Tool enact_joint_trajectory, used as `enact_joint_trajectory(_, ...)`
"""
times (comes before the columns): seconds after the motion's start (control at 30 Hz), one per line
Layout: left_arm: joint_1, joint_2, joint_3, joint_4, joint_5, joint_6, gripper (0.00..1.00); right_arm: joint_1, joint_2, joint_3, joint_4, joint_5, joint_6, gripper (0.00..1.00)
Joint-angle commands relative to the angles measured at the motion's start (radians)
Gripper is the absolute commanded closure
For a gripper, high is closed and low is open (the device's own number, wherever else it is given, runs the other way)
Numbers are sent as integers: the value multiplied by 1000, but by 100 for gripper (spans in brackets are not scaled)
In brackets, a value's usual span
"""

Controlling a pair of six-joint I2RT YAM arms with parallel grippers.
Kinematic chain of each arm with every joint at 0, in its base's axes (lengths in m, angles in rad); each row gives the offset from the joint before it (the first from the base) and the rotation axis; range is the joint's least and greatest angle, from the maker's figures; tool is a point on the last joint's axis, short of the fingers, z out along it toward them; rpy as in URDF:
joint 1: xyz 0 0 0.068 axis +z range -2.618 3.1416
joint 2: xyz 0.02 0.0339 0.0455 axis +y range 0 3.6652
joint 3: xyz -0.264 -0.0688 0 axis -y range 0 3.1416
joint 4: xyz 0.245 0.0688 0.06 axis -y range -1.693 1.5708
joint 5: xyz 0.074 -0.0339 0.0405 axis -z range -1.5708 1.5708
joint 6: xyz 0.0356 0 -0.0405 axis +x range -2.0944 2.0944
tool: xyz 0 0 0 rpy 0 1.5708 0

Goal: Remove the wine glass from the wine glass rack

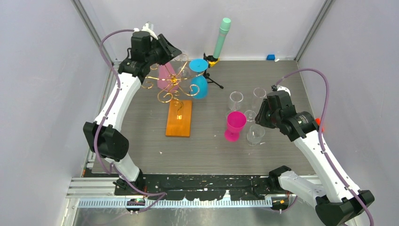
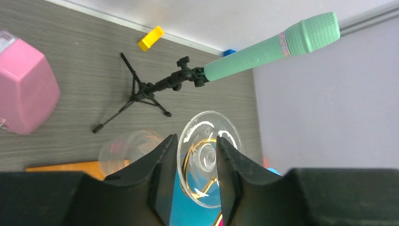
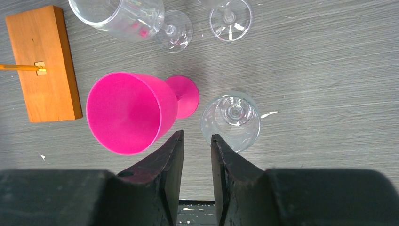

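Straddling the clear wine glass [image 2: 207, 157] on its curled gold-wire rack [image 1: 179, 120], left gripper [image 2: 196, 140] spread; right gripper [image 3: 196, 136] parted.

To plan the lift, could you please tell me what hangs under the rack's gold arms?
A blue glass and a clear glass, its foot between the left gripper's fingers. Whether more hang behind the gripper cannot be seen.

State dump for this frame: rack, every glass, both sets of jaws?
wine glass rack: upright, glasses hanging on it
clear wine glass: hanging upside down, between left jaws
pink container: standing on table
blue glass: hanging upside down
magenta goblet: upright on table
clear glasses: upright on table
left gripper: jaws apart, no grip evident
right gripper: jaws apart, empty
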Motion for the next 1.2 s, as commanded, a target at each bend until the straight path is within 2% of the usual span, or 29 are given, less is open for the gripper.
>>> enact_joint_trajectory(0.0, 38, -52, -44, 101, 98, -76, 67, -3, -17, 2, 36, 7, 10, 67)
enact_joint_trajectory(0.23, 91, -89, -152, 253, 166, -221, 84, -2, -16, 0, 36, 7, 10, 67)
enact_joint_trajectory(0.43, 104, -99, -182, 302, 195, -257, 100, -3, -18, -7, 38, 8, 10, 67)
enact_joint_trajectory(0.83, 118, -105, -226, 545, 328, -431, 100, -3, -20, -12, 44, 8, 7, 67)
enact_joint_trajectory(1.17, 117, -104, -232, 599, 360, -478, 100, -3, -17, -13, 50, 3, 8, 68)
